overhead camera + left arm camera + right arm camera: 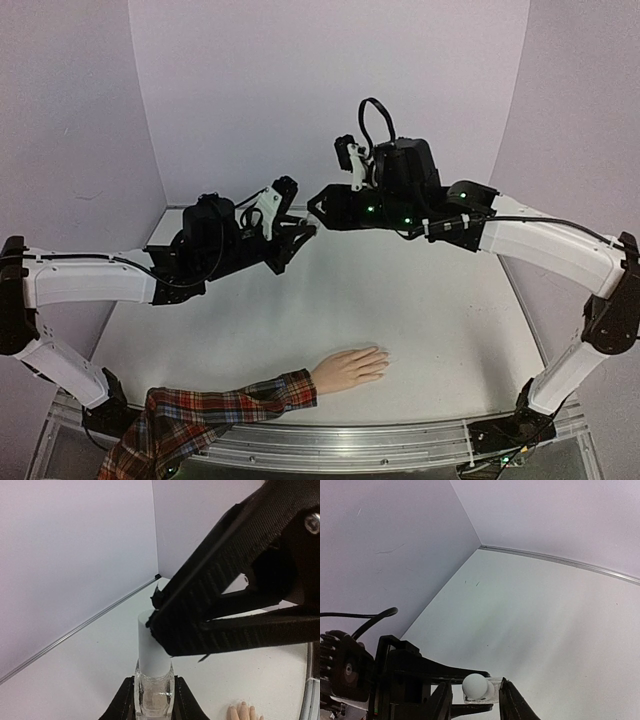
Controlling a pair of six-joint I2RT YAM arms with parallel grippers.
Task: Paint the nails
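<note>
Plain lilac walls close round your matte white table (pixel 450 330). The mannequin hand (pixel 350 368) lies flat, nearer you than both pincers, presenting its nails (pixel 382 362). Your left pincer (pixel 154 696) clamps the clear bottle (pixel 154 692), likely steadying it while the right pincer (pixel 476 700), jaws apart, straddles the white cap (pixel 151 647).

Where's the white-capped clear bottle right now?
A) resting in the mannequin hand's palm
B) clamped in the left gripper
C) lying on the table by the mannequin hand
B: the bottle sits clamped in the left gripper, apart from the mannequin hand.
</note>
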